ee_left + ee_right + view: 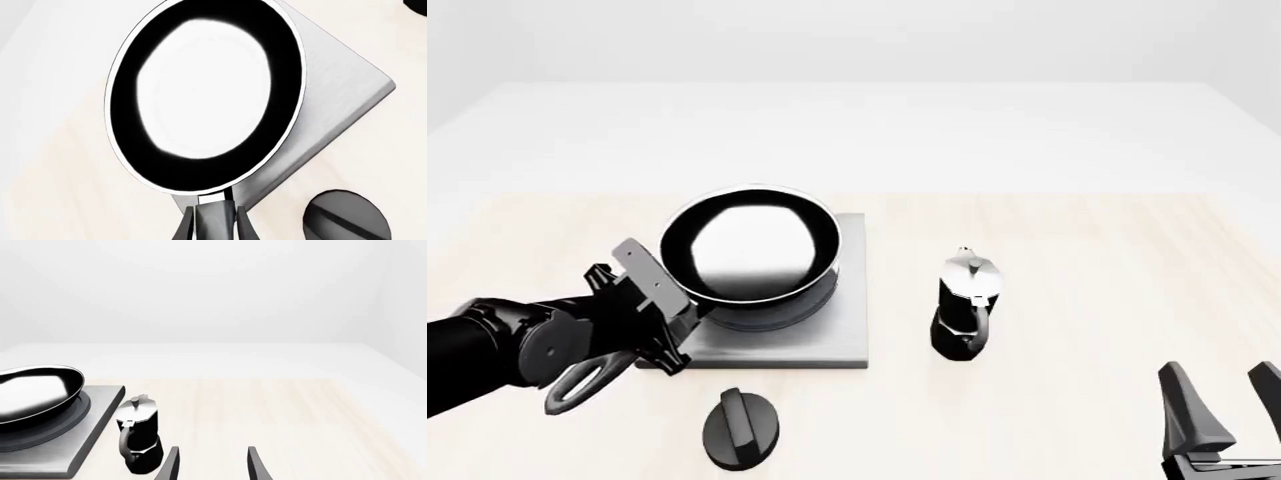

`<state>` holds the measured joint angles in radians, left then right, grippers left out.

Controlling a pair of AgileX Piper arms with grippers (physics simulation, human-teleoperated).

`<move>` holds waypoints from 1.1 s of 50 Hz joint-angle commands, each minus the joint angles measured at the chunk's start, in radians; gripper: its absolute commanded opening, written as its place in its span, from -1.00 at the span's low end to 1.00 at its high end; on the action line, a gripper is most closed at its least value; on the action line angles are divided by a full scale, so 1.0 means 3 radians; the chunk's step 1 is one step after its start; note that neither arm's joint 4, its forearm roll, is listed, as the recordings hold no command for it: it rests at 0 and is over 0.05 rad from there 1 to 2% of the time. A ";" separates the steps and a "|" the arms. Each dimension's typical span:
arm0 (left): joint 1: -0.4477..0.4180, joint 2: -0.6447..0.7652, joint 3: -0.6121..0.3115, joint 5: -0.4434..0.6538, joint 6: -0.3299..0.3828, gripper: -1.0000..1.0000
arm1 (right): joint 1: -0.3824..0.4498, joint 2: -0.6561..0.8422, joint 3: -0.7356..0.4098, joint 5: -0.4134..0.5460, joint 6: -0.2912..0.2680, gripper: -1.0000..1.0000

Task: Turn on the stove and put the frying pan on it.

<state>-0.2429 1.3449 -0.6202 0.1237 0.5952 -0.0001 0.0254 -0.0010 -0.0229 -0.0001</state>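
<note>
A small moka pot [965, 305] stands upright on the pale wooden table [1081, 260]. Its lower body is black and its top part with the lid is silver. A black handle is on its side that faces the camera in the front view. Nearer to the front edge of the table lies a black oval knob [742, 429] with a raised ridge across it. The knob and the moka pot are well apart. Behind the table there is only a plain white background.
</note>
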 commanded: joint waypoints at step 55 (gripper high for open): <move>0.0146 0.0256 -0.0163 -0.0400 0.0014 1.00 | 0.0000 0.0000 0.0000 0.0000 0.0000 1.00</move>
<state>-0.2306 1.4186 -0.6419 0.0474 0.5908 -0.0001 0.0252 -0.0010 -0.0228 0.0000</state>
